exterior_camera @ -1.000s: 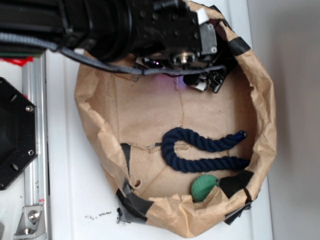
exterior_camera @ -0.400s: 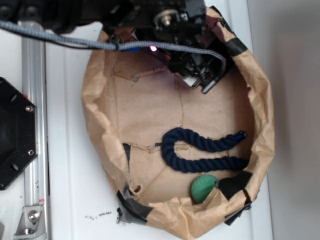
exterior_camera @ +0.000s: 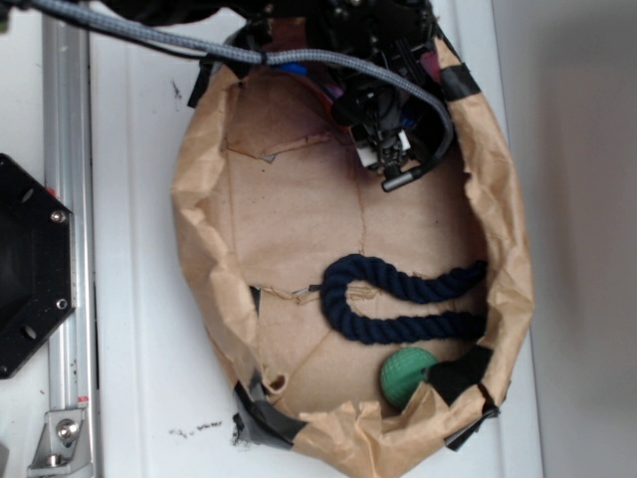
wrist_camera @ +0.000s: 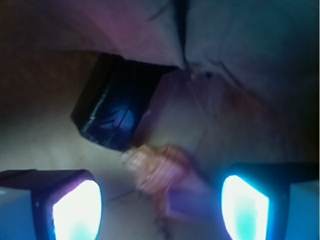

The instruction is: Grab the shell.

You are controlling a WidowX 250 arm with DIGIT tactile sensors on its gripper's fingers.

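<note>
In the wrist view the shell (wrist_camera: 160,172), orange-tan and ribbed, lies blurred on the brown paper between and just beyond my two glowing fingertips. My gripper (wrist_camera: 160,210) is open, with the shell in the gap and no pad touching it. A black rectangular block (wrist_camera: 117,112) lies just past the shell. In the exterior view my gripper (exterior_camera: 390,149) hangs at the top of the paper bowl (exterior_camera: 204,249), and the arm hides the shell there.
A dark blue rope (exterior_camera: 398,299) lies curled in the bowl's lower half. A green ball (exterior_camera: 406,375) sits against the crumpled bottom rim. Black tape patches mark the rim. A metal rail (exterior_camera: 70,239) and a black plate (exterior_camera: 25,264) stand to the left.
The arm is still at the top of the bowl. The gripper has turned to point down at the bowl's top right. The bowl's rim has flexed slightly.
</note>
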